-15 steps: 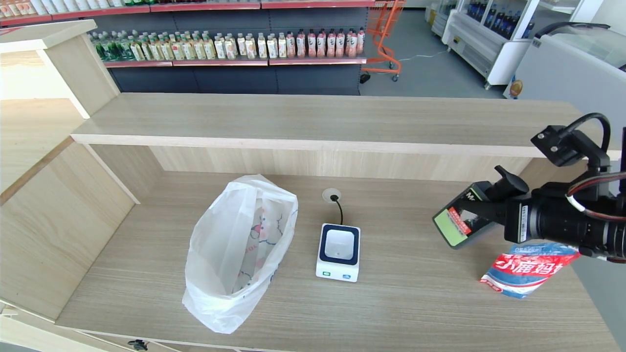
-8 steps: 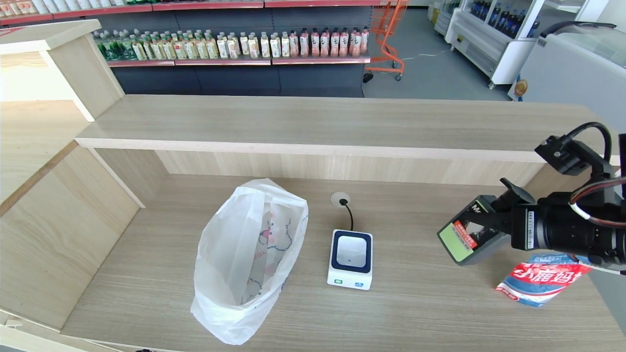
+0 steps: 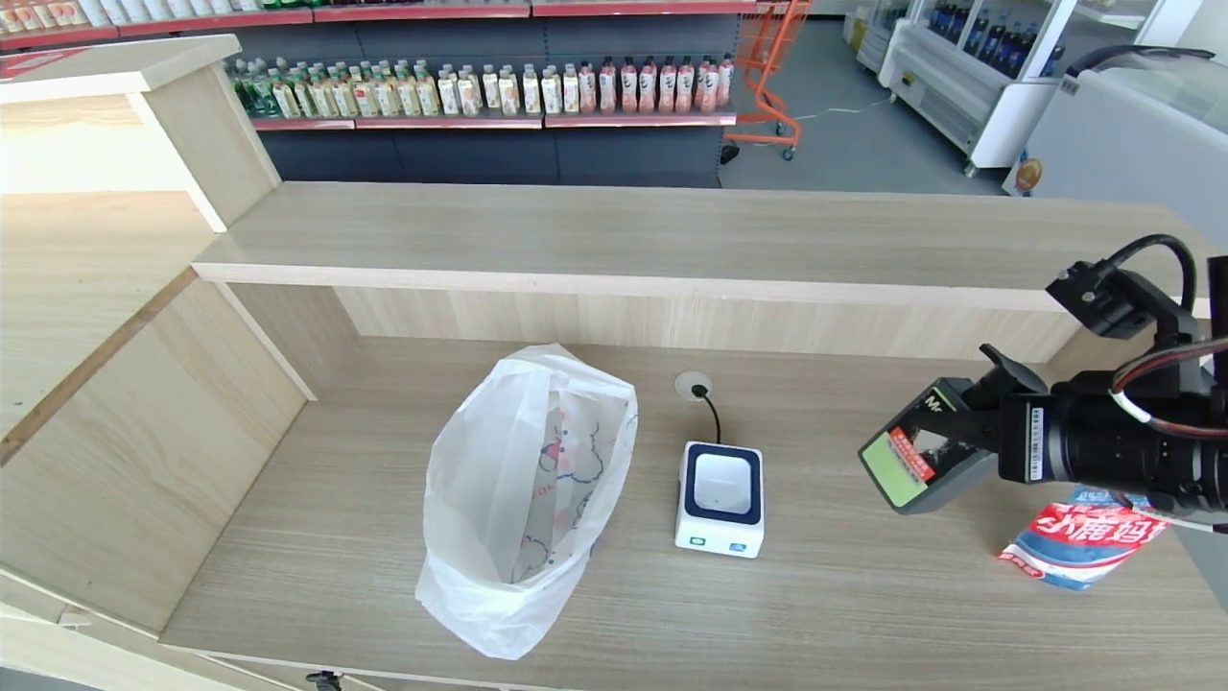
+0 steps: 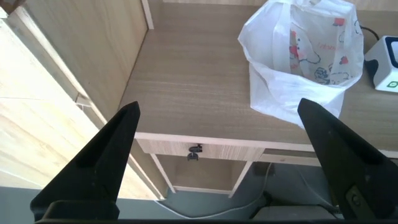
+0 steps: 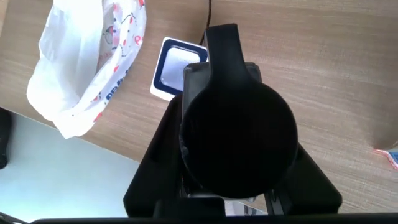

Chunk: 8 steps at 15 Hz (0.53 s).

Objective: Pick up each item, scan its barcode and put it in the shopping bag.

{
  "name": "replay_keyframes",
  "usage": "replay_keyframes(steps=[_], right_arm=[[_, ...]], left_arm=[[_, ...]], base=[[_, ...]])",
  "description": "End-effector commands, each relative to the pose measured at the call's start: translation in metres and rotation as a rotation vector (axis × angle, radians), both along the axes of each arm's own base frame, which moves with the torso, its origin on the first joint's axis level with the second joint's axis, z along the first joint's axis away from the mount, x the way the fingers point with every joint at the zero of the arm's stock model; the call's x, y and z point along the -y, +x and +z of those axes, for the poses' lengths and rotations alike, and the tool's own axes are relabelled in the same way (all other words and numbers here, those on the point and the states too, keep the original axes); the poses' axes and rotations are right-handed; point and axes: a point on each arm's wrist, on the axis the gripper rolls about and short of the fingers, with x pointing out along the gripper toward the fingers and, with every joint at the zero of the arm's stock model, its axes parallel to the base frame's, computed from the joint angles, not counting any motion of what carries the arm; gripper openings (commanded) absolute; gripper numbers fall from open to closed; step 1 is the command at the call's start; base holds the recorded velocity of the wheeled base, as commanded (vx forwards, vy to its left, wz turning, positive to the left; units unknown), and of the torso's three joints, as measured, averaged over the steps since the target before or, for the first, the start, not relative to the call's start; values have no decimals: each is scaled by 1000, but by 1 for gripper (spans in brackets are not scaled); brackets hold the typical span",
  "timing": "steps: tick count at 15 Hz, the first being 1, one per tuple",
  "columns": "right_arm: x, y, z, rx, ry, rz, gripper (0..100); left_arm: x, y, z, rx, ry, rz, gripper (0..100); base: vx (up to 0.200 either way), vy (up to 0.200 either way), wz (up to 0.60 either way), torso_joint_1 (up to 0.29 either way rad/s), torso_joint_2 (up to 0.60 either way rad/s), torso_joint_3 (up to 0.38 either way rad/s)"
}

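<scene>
The right pincer [image 3: 964,432] is clamped on a dark box [image 3: 911,459] w/ a green-and-red label. It holds the box in the air above the tabletop [image 3: 844,605], right of the scanner [image 3: 720,485] and well apart from it. The white shopping bag [image 3: 528,499] stands open just left of the scanner, w/ nothing inside. A red-blue pouch [image 3: 1084,537] lies on the tabletop below the right arm. The left pincer [image 4: 217,112] is spread wide w/ nothing in it, near the tabletop's front edge.
</scene>
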Motion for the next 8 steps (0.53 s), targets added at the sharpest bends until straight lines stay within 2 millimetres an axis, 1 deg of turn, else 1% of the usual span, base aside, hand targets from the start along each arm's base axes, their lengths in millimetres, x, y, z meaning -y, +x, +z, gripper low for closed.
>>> replay_keyframes(steps=[1, 6, 8], right_arm=[[-1, 4, -4, -18, -11, -9, 0], [-6, 17, -10, -42, -15, -5, 0], [-8, 20, -7, -41, 4, -6, 0]], left_arm=[[0, 0, 0, 0, 0, 0, 100], [0, 0, 0, -2, -2, 0, 100], [0, 0, 0, -2, -5, 0, 100]], base=[[0, 0, 0, 0, 0, 0], [0, 0, 0, 0, 0, 0], [0, 200, 0, 10, 7, 2]])
